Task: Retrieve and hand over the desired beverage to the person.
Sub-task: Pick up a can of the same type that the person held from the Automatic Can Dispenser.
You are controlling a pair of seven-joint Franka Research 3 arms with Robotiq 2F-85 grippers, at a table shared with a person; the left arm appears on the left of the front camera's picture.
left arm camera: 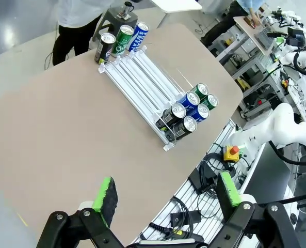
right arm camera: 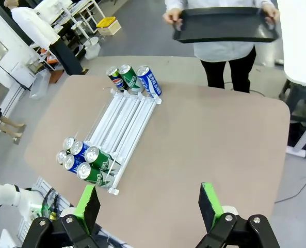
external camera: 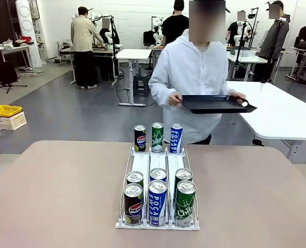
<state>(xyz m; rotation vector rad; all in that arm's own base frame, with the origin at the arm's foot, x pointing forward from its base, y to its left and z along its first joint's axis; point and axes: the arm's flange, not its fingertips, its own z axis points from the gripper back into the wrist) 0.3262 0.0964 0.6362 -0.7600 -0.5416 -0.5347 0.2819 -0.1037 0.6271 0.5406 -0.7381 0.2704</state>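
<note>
A clear can rack (external camera: pixel 158 165) lies along the middle of the table. Three cans stand at its far end: a Pepsi (external camera: pixel 140 138), a green Chilsung (external camera: pixel 157 137) and a blue Pocari Sweat (external camera: pixel 176 138). Several more of the same kinds crowd its near end (external camera: pixel 158 199). The person (external camera: pixel 194 67) in a white hooded jacket stands across the table and holds a bare black tray (external camera: pixel 217 103) in both hands. My left gripper (left arm camera: pixel 167 192) hangs open high over the near table edge, beside the rack (left arm camera: pixel 137 77). My right gripper (right arm camera: pixel 149 204) is open too, well above the rack (right arm camera: pixel 124 121).
A white table (external camera: pixel 276 111) stands behind the person at the right. A yellow crate (external camera: pixel 4 110) sits on a pale box on the floor at the far left. Cables and a red-button box (left arm camera: pixel 231 151) lie below my table edge. Other people work at tables far behind.
</note>
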